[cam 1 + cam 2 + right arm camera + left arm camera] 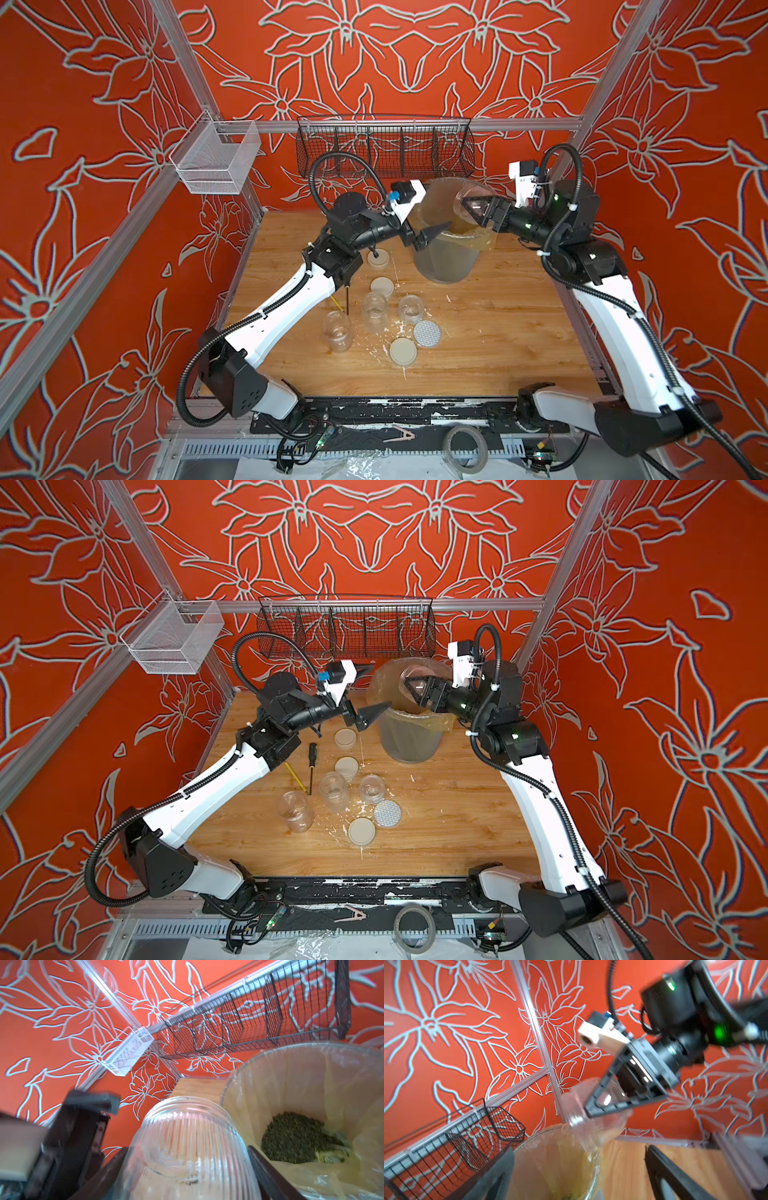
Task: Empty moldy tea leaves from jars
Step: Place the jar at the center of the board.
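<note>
- Clock read from the top views, 12 o'clock at the back wall.
- The bin [444, 266], grey with a yellowish liner, stands at the 12 o'clock edge of the table [498, 332].
- The right gripper [478, 208] reaches in from 3 o'clock, clamped on a ribbed clear glass, the held jar [187, 1136]. In the right wrist view a finger sits on either side of it.
- The held jar is tipped on its side over the bin's mouth, opening toward 9 o'clock. It is nearly bare inside, with a few dark crumbs on the wall.
- The tea leaves [295, 1138] lie in a dark olive heap at the bottom of the liner.
- The left gripper [580, 1150] comes in from 9 o'clock, jaws spread wide with nothing between them. One finger [434, 232] has its tip at the bin's rim on the 9 o'clock side; I cannot tell if it touches.
- Just 9 o'clock of the table's centre stand a wide jar [337, 330], a middle jar [374, 309] and a short jar [411, 307]. All three are upright, lidless and clear through.
- Two cream lids lie at 12 o'clock of the middle jar: the far lid [378, 257] and the near lid [382, 286], which is just beside that jar.
- At 5 o'clock of the middle jar lie a dotted lid [427, 333] and a plain lid [403, 351], close together.
- A screwdriver [311, 762] and a pencil [296, 773] lie at 12 o'clock of the wide jar, beside the left arm.
</note>
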You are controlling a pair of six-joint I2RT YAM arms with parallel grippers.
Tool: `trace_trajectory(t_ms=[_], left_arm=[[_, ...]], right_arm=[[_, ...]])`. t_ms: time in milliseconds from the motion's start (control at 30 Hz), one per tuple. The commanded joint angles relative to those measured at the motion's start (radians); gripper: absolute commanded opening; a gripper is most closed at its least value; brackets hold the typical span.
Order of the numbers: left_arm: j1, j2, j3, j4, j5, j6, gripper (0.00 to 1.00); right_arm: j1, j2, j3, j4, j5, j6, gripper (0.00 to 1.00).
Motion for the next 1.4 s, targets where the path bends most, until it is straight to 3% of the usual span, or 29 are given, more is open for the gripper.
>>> trace_trajectory(t_ms=[0, 200, 333, 500, 600, 733, 1133, 1367], left_arm=[[0.012, -0.006, 0.124, -0.184, -0.103, -0.441, 0.97], [0.017, 0.042, 0.244, -0.441, -0.06, -0.885, 0.97], [0.011, 0.09, 0.301, -0.483, 0.072, -1.02, 0.98], [-0.06, 0.125, 0.361, -0.457, 0.152, -0.968, 0.97], [-0.094, 0.113, 0.343, -0.439, 0.093, -0.94, 0.96], [-0.096, 0.094, 0.288, -0.392, 0.024, -0.966, 0.96], [-0.097, 0.116, 0.241, -0.201, 0.118, -1.082, 0.98], [-0.1, 0.118, 0.253, -0.229, 0.134, -1.077, 0.67]], right_arm=[[0.006, -0.07, -0.104, 0.323, -0.046, -0.089, 0.18], [0.006, -0.114, -0.248, 0.597, -0.122, -0.214, 0.18], [0.015, -0.115, -0.311, 0.77, -0.193, -0.259, 0.17], [0.037, -0.104, -0.313, 0.834, -0.252, -0.273, 0.15], [0.047, -0.104, -0.313, 0.827, -0.257, -0.288, 0.15], [0.061, -0.103, -0.314, 0.831, -0.267, -0.303, 0.15], [0.096, -0.096, -0.325, 0.844, -0.304, -0.32, 0.14], [0.106, -0.097, -0.317, 0.801, -0.31, -0.351, 0.14]])
